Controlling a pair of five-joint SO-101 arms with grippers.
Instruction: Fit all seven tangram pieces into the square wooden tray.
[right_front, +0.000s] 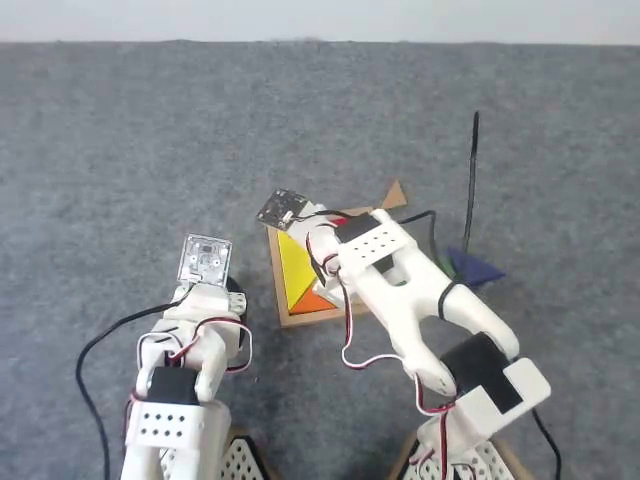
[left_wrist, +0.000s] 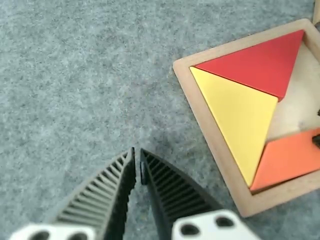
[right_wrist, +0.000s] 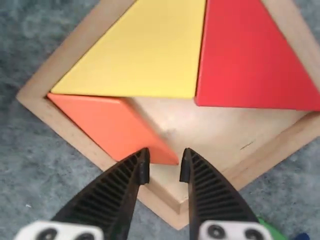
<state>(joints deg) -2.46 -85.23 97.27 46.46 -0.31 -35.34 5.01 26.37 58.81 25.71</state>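
Note:
The square wooden tray (right_front: 277, 280) lies mid-table, largely under my right arm. It holds a yellow triangle (right_wrist: 145, 55), a red triangle (right_wrist: 245, 55) and an orange piece (right_wrist: 110, 125), beside bare wood floor (right_wrist: 210, 130). My right gripper (right_wrist: 165, 162) hangs low over the tray, open by a narrow gap, its fingertips either side of the orange piece's corner. My left gripper (left_wrist: 137, 157) is shut over bare carpet to the left of the tray (left_wrist: 220, 155). A dark blue piece (right_front: 478, 268) lies on the carpet to the right of the right arm.
Grey carpet covers the table, with wide free room at the back and left. A thin black cable runs up behind the blue piece. A tan wooden corner (right_front: 395, 192) pokes out beyond the right arm. Cables trail near both arm bases.

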